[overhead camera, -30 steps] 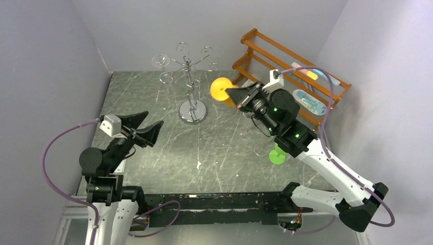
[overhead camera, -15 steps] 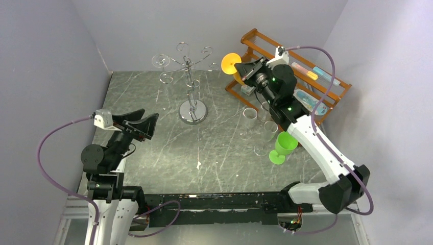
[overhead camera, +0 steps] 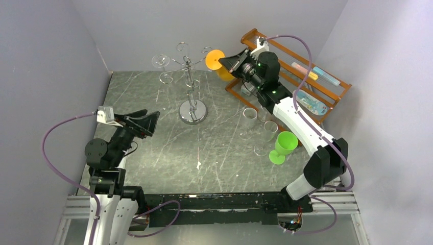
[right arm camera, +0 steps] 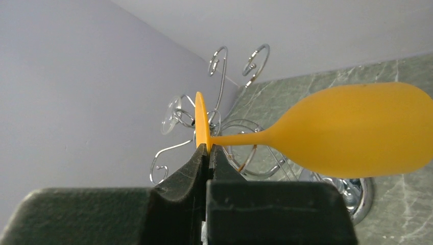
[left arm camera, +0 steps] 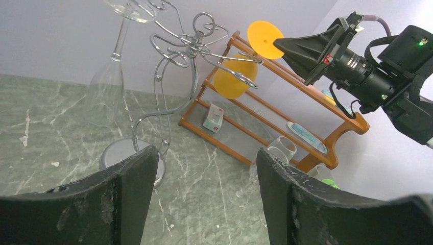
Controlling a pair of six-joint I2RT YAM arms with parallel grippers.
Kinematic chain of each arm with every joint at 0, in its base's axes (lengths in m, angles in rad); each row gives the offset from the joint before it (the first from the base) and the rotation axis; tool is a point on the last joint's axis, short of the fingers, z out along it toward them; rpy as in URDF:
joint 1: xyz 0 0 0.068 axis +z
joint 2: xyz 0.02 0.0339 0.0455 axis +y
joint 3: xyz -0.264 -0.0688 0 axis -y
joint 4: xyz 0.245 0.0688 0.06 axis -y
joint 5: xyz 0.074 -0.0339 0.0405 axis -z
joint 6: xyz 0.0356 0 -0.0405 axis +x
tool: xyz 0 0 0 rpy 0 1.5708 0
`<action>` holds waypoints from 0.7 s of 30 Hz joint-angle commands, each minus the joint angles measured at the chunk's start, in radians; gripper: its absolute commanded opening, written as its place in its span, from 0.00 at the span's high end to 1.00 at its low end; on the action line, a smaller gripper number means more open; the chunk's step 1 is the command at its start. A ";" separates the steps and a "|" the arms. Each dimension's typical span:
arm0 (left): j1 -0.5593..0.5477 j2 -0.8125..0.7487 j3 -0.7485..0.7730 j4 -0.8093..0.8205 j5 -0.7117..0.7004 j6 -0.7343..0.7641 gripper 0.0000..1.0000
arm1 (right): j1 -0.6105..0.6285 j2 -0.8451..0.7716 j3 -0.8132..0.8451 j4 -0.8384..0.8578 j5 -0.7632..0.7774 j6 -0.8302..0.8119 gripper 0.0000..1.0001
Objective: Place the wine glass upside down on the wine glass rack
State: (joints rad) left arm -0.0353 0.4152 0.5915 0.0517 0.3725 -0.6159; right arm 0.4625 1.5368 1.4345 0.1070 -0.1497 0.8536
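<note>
Right arm: reaches from its base at the table's 5 o'clock corner out towards 11 o'clock, elbow bent out to the right, wrist high above the table.

Right gripper [overhead camera: 225, 60]: jaws pinched almost together on the rim of the flat foot disc of the opaque orange plastic wine glass [overhead camera: 215, 60]. The wrist view shows both pads tight against the disc.

Orange wine glass: inverted and tilted, foot uppermost, bowl hanging down. It is at 3 o'clock of the top of the shiny chrome wire wine glass rack [overhead camera: 190, 84]. In the left wrist view a scrolled arm crosses in front of the bowl (contact cannot be judged).

Rack: stands on its round mirrored base at 12 o'clock on the grey-green marbled table [overhead camera: 214, 153]. A clear wine glass [overhead camera: 160, 61] hangs from its 9 o'clock arm.

Left arm: folded low at 8 o'clock, forearm pointing towards 2 o'clock.

Left gripper [overhead camera: 147, 120]: jaws spread wide, holding nothing.

Other items: orange-brown wooden slatted shelf [overhead camera: 334, 79] at 2 o'clock; green plastic goblet [overhead camera: 284, 145] and clear tumbler [overhead camera: 249, 116] at 3 o'clock.
</note>
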 commanded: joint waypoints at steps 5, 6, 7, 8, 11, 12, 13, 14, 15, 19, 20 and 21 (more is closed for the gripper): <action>0.001 -0.014 -0.002 -0.019 -0.039 0.001 0.26 | -0.020 0.086 0.128 -0.047 -0.104 0.119 1.00; 0.000 -0.015 0.000 -0.024 -0.042 0.004 0.26 | -0.024 0.102 0.148 -0.072 -0.112 0.136 1.00; 0.001 -0.016 0.003 -0.032 -0.045 0.006 0.26 | -0.031 0.117 0.162 -0.091 -0.127 0.156 1.00; 0.002 -0.017 0.004 -0.036 -0.048 0.008 0.26 | -0.036 0.129 0.172 -0.101 -0.144 0.179 1.00; 0.001 -0.021 0.008 -0.048 -0.058 0.012 0.26 | -0.046 0.165 0.199 -0.139 -0.174 0.231 1.00; 0.000 -0.022 0.008 -0.050 -0.059 0.012 0.26 | -0.048 0.176 0.208 -0.150 -0.185 0.244 1.00; 0.001 -0.023 0.007 -0.050 -0.061 0.012 0.26 | -0.050 0.184 0.213 -0.155 -0.194 0.257 1.00; 0.001 -0.026 0.007 -0.050 -0.062 0.012 0.26 | -0.050 0.190 0.219 -0.162 -0.201 0.264 1.00; 0.001 -0.027 0.007 -0.050 -0.064 0.012 0.26 | -0.050 0.196 0.220 -0.163 -0.207 0.268 1.00; 0.001 -0.030 0.005 -0.072 -0.078 0.015 0.27 | -0.050 0.215 0.231 -0.170 -0.234 0.283 1.00; 0.001 -0.029 0.005 -0.077 -0.082 0.017 0.27 | -0.050 0.217 0.235 -0.175 -0.238 0.286 1.00; 0.001 -0.029 0.005 -0.081 -0.087 0.019 0.27 | -0.050 0.219 0.238 -0.176 -0.244 0.289 1.00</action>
State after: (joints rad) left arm -0.0353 0.3962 0.5915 0.0051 0.3191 -0.6132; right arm 0.4149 1.7378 1.6379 -0.0261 -0.3355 1.1095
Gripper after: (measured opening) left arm 0.734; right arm 0.019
